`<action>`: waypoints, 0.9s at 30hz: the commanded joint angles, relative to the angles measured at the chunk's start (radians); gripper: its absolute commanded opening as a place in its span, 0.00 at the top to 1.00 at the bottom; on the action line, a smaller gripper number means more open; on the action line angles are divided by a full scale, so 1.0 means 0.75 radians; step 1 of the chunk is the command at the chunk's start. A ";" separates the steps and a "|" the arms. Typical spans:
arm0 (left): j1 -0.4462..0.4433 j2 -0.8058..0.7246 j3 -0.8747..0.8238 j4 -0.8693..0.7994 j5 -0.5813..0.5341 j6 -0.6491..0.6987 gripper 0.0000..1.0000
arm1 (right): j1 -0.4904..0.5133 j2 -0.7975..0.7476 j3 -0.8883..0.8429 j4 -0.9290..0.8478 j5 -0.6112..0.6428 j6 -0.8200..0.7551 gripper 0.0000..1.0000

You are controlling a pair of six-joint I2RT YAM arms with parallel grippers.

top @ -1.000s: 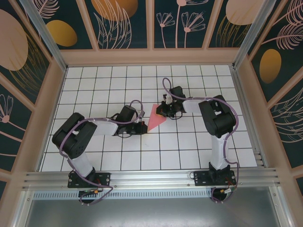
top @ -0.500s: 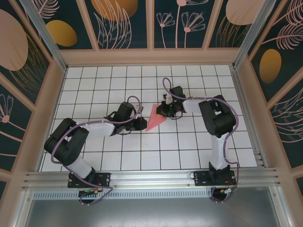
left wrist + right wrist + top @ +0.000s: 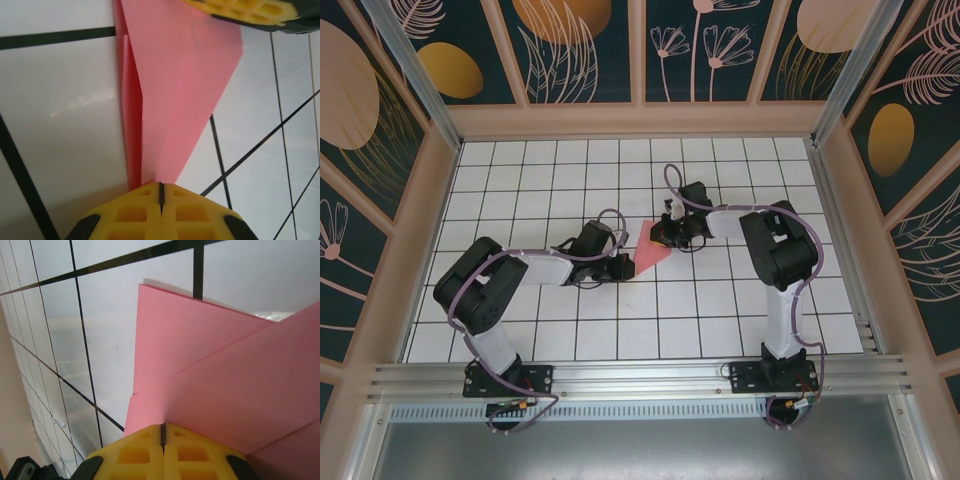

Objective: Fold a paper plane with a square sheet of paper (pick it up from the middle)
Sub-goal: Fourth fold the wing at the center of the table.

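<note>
Roughly midway. Square sheet of paper (image 3: pixel 648 250) lay near desk (image 3: pixel 720 330) centre, already folded into layered pointed wedge with diagonal flaps overlapping; not yet slim dart. Left hand (image 3: pixel 623 267), fingers pressed together, sat at wedge's narrow tip on the side toward near-left corner. Right hand (image 3: pixel 666 236), likewise closed up, bore on wide end toward far-right corner. Neither seemed to pinch paper; both looked to be flattening creases. Judged left to do: centre fold, wings.

You'll find the paper (image 3: pixel 648 252) pink and folded into a narrow triangle with overlapping flaps. It lies flat mid-table (image 3: pixel 520 180), tip toward the near left and broad end toward the far right.
</note>
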 commanded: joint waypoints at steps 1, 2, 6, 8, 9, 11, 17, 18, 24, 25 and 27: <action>-0.005 0.033 0.016 -0.057 -0.045 -0.012 0.96 | -0.003 0.122 -0.039 -0.120 0.218 -0.001 0.96; -0.003 0.036 0.013 -0.058 -0.050 -0.012 0.96 | -0.004 0.119 -0.037 -0.121 0.216 -0.002 0.96; -0.005 0.044 -0.002 -0.051 -0.055 -0.020 0.97 | -0.004 0.094 -0.017 -0.122 0.200 -0.012 0.96; -0.004 0.043 -0.015 -0.046 -0.054 -0.028 0.98 | -0.004 0.077 0.002 -0.122 0.186 -0.020 0.96; -0.003 0.044 -0.021 -0.043 -0.054 -0.030 0.98 | -0.002 0.061 0.014 -0.120 0.174 -0.026 0.96; -0.003 0.044 -0.034 -0.036 -0.054 -0.036 0.99 | -0.002 0.020 0.029 -0.103 0.136 -0.037 0.96; -0.005 0.041 -0.051 -0.029 -0.053 -0.043 0.99 | 0.025 -0.095 0.024 -0.058 -0.037 -0.074 0.94; -0.004 0.040 -0.050 -0.030 -0.053 -0.043 0.99 | 0.033 -0.100 0.023 -0.072 -0.048 -0.084 0.94; -0.005 0.045 -0.049 -0.027 -0.051 -0.044 1.00 | 0.093 -0.155 -0.065 -0.068 -0.065 -0.082 0.94; -0.003 0.044 -0.049 -0.027 -0.048 -0.043 1.00 | 0.100 -0.163 -0.078 -0.065 -0.072 -0.078 0.94; -0.005 0.048 -0.045 -0.030 -0.047 -0.044 1.00 | 0.116 -0.179 -0.095 -0.064 -0.080 -0.078 0.94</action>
